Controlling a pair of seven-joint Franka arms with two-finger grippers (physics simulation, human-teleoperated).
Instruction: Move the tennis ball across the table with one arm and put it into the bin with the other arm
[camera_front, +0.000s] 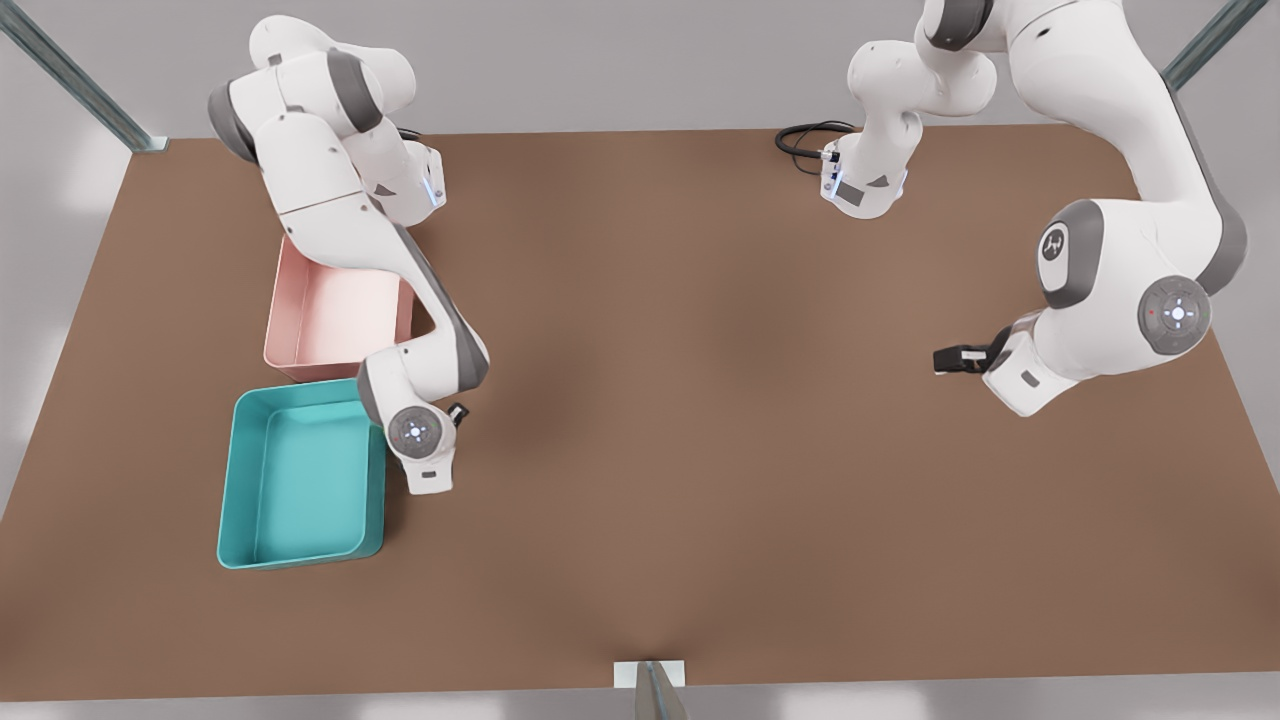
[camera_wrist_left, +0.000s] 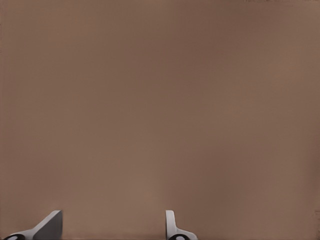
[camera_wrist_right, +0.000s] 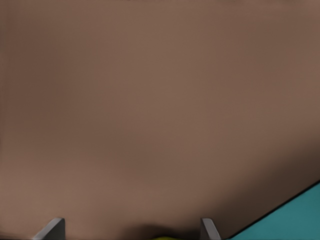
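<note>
Right gripper (camera_wrist_right: 132, 231) at front view's left, hanging low over table (camera_front: 700, 420) just beside teal bin (camera_front: 300, 480); fingers spread, sliver of yellow-green, likely tennis ball (camera_wrist_right: 162, 238), between them at table level, mostly hidden. Pink tray (camera_front: 330, 320) touches bin's far side. Left gripper (camera_wrist_left: 112, 227) at front view's right waits over bare table, fingers (camera_wrist_left: 50, 225) spread, nothing between.

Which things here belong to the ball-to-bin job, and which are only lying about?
Job: tennis ball, between the fingers of the open right claw; teal bin beside it; table; left claw, open, waiting over bare table.
Lying about: pink tray; black cable.
</note>
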